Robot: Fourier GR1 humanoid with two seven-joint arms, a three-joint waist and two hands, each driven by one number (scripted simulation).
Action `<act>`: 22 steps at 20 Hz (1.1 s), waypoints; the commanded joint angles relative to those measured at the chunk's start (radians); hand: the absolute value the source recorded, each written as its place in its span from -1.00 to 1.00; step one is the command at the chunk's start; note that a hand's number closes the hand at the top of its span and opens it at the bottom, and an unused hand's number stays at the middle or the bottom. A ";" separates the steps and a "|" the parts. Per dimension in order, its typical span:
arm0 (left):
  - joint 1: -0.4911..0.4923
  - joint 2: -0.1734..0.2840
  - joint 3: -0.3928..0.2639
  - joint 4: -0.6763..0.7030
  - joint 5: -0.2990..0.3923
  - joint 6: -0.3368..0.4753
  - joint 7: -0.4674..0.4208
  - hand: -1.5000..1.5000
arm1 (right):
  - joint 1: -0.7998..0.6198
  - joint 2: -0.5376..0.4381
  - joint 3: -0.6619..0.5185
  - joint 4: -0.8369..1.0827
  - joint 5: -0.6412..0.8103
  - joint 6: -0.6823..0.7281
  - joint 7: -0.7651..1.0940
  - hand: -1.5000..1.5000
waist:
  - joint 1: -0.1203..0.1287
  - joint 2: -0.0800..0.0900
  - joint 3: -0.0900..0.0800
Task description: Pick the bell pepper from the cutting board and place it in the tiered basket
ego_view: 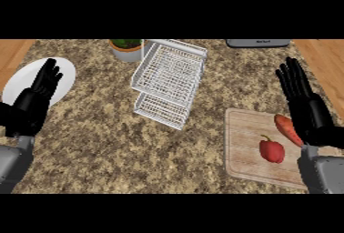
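While both hands rest with fingers straight, left (37, 98) at 9, right (306, 107) at 3, pepper (271, 150) lies ungrasped on board (245, 150) at 4, basket (168, 82) waiting at 12.

Speckled stone counter (101, 136), pale wooden cutting board (245, 150) with visible grain, white wire-mesh basket (168, 77), glossy red bell pepper (271, 151), smooth white plate (20, 82)

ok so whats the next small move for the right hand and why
Probably lower the right hand toward the pepper. The hand is open, fingers straight, holding nothing, and shows over the right end of the cutting board, where the pepper lies untouched. The basket has nothing in it yet.
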 commanded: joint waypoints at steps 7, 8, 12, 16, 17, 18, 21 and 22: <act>0.023 0.024 -0.105 -0.076 -0.173 0.035 -0.034 0.00 | -0.045 -0.272 0.075 -0.029 0.413 -0.058 0.121 1.00 | -0.018 0.018 -0.016; 0.031 0.025 -0.111 -0.084 -0.185 0.043 -0.032 0.00 | -0.008 -0.158 0.039 -0.019 0.409 -0.209 0.169 1.00 | -0.011 0.024 0.003; 0.110 0.016 -0.180 -0.259 -0.256 0.089 0.027 0.00 | 0.068 0.049 0.083 -0.028 0.443 -0.388 0.105 -1.00 | 0.053 0.033 0.013; 0.174 -0.021 -0.170 -0.308 -0.321 0.116 0.032 0.00 | 0.101 0.026 0.193 -0.182 0.570 -0.340 0.285 -1.00 | 0.044 0.035 0.011; 0.148 -0.017 -0.141 -0.237 -0.288 0.082 -0.017 0.00 | 0.080 -0.051 0.193 -0.245 0.559 -0.240 0.402 -1.00 | 0.037 0.034 0.010; 0.113 -0.020 -0.164 -0.252 -0.302 0.099 0.047 0.00 | 0.077 -0.088 0.218 -0.228 0.610 -0.211 0.473 -1.00 | 0.031 0.032 0.009; 0.127 -0.029 -0.170 -0.214 -0.305 0.095 0.011 0.00 | 0.090 -0.183 0.265 -0.226 0.710 -0.097 0.657 -1.00 | 0.020 0.031 0.002; 0.128 -0.017 -0.162 -0.253 -0.309 0.106 0.023 0.00 | 0.120 -0.215 0.275 -0.208 0.749 -0.070 0.700 -1.00 | 0.027 0.027 0.003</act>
